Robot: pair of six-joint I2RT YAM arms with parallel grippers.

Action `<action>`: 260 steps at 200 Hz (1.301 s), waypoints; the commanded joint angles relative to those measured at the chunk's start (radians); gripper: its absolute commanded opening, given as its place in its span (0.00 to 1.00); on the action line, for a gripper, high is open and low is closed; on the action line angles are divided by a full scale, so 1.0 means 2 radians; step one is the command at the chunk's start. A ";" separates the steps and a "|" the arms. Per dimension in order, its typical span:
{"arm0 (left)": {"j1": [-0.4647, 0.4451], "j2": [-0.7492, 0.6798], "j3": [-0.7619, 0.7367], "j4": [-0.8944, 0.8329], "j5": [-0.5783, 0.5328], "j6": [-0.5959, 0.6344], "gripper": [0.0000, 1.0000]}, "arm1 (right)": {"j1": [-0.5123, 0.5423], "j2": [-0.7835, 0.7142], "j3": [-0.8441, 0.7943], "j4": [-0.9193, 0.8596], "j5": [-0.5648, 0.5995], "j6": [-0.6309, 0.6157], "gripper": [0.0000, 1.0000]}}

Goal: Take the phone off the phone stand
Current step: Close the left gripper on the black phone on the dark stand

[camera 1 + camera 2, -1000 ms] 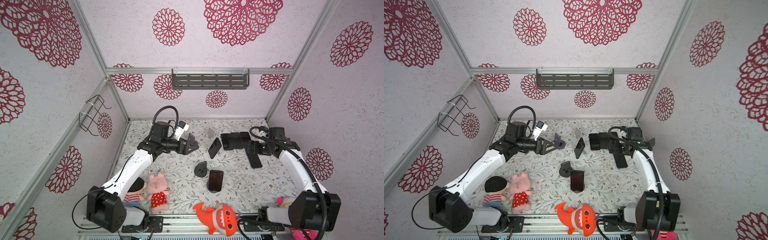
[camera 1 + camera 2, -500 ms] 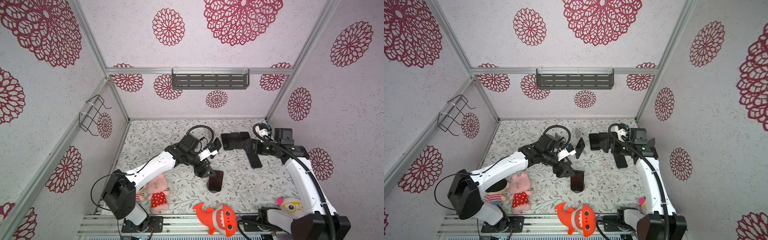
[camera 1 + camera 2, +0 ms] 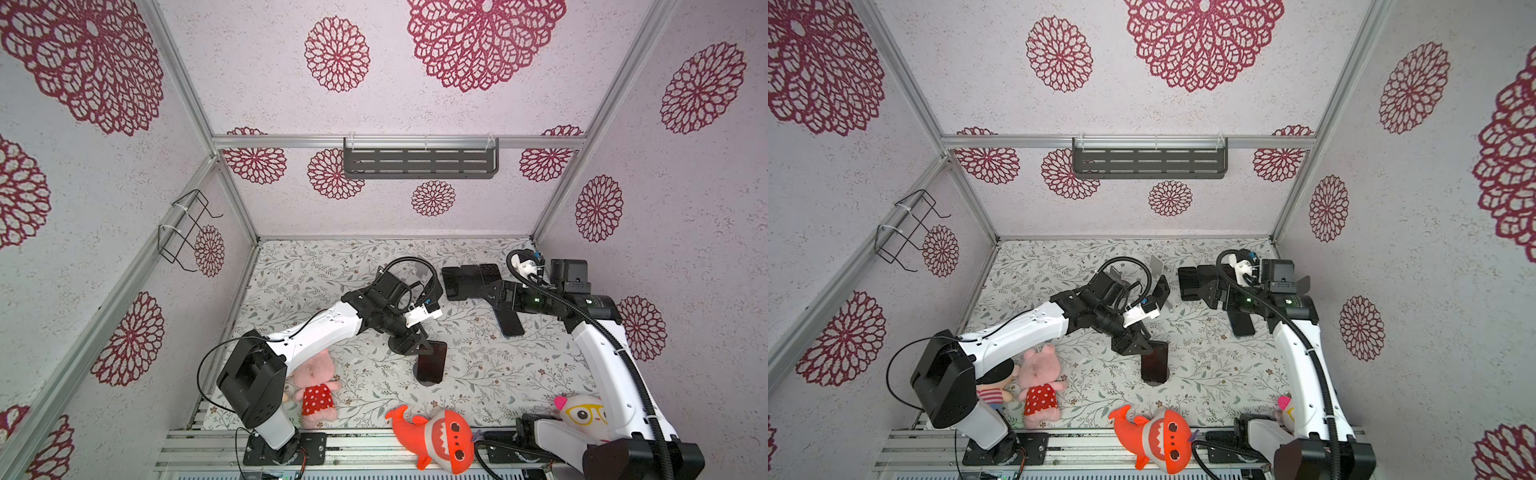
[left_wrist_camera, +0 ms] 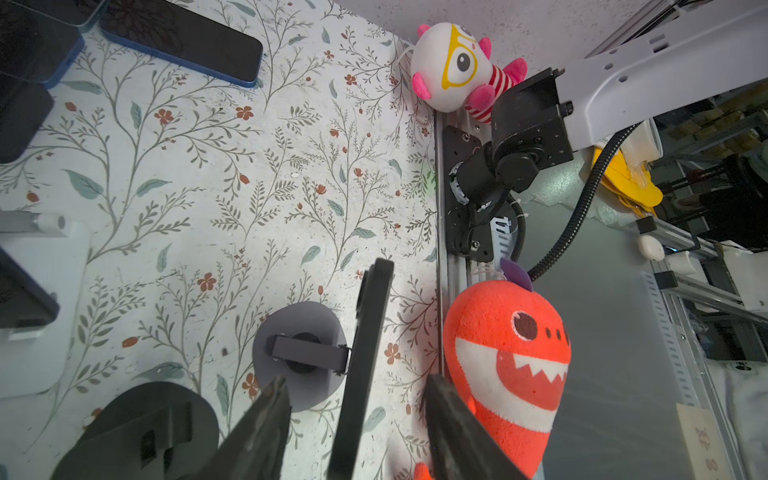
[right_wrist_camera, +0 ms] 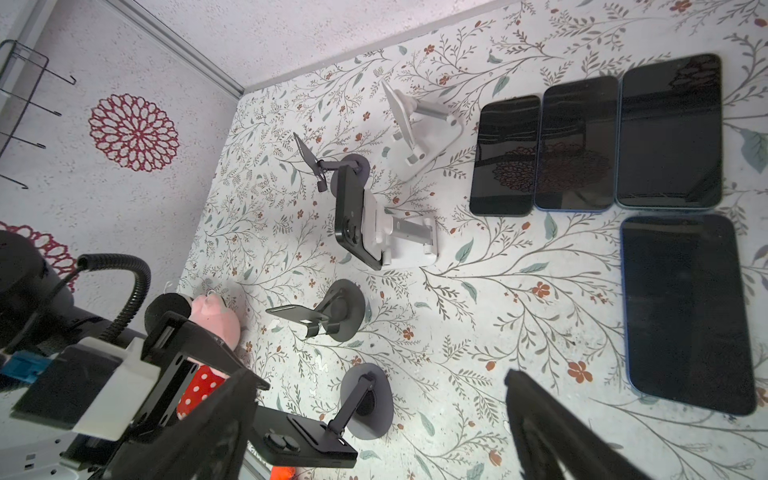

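**Left tool straddled the phone, grip not closed**

The phone sat on the phone stand, leaning on the stand's cradle arm with its lower end down at the grey round base. The left wrist view caught it edge-on. Its long axis ran from the stand straight up toward the left tool. That tool was half-spread over the phone's upper end. One finger was on the stand side of the phone and the other was on the side away from the stand. Counter showed in the gap on each side, so there was no contact and nothing was held.

In both top views the left tool was right at the phone. The right tool was spread wide and empty. It hung well apart from the stand, over the flat phones.

Judgement: the left arm was the nearer one. The coming move looked like a squeeze across the phone's thin faces, then a lift along its long axis, clear of the cradle lip. The orange shark plush lay just beside the stand and could get brushed.
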 commanded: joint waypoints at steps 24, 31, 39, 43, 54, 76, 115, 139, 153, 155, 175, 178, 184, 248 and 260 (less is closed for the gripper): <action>-0.008 0.018 -0.003 0.017 0.017 0.022 0.42 | 0.000 -0.010 0.004 -0.008 0.020 -0.011 0.93; -0.008 0.020 -0.002 0.015 0.018 0.023 0.41 | 0.000 -0.009 0.002 -0.008 0.019 -0.011 0.93; -0.008 0.022 -0.001 0.012 0.018 0.025 0.39 | 0.000 -0.009 0.000 -0.008 0.017 -0.011 0.93; -0.008 0.023 0.000 0.010 0.018 0.027 0.38 | 0.000 -0.009 0.000 -0.007 0.017 -0.010 0.92; -0.008 0.026 0.001 0.006 0.018 0.029 0.34 | 0.000 -0.007 -0.003 -0.006 0.017 -0.010 0.92; -0.008 0.027 0.003 0.000 0.017 0.033 0.27 | 0.000 -0.006 -0.006 -0.006 0.022 -0.011 0.92; -0.008 0.024 0.006 -0.007 0.010 0.036 0.15 | 0.000 -0.006 -0.005 -0.009 0.031 -0.012 0.91; -0.008 0.023 0.007 -0.002 0.015 0.036 0.13 | 0.000 -0.006 -0.006 -0.010 0.037 -0.011 0.92; -0.008 0.025 0.011 -0.002 0.015 0.034 0.10 | 0.000 -0.005 -0.008 -0.009 0.038 -0.008 0.92; -0.008 0.025 0.012 -0.003 0.015 0.034 0.10 | 0.000 -0.005 -0.009 -0.008 0.039 -0.008 0.92; -0.009 0.029 0.024 -0.012 0.020 0.033 0.07 | -0.001 -0.003 -0.015 -0.001 0.035 -0.003 0.92; -0.009 0.029 0.025 -0.015 0.021 0.033 0.06 | 0.000 -0.004 -0.016 0.000 0.035 -0.002 0.92; -0.009 0.028 0.027 -0.017 0.023 0.035 0.05 | 0.000 -0.004 -0.016 0.002 0.034 -0.001 0.92; -0.003 -0.001 0.056 -0.024 0.031 0.017 0.00 | 0.000 -0.002 -0.002 0.012 0.032 0.002 0.90; 0.004 -0.008 0.057 0.000 0.039 -0.011 0.00 | 0.000 -0.003 0.006 0.014 0.033 0.001 0.90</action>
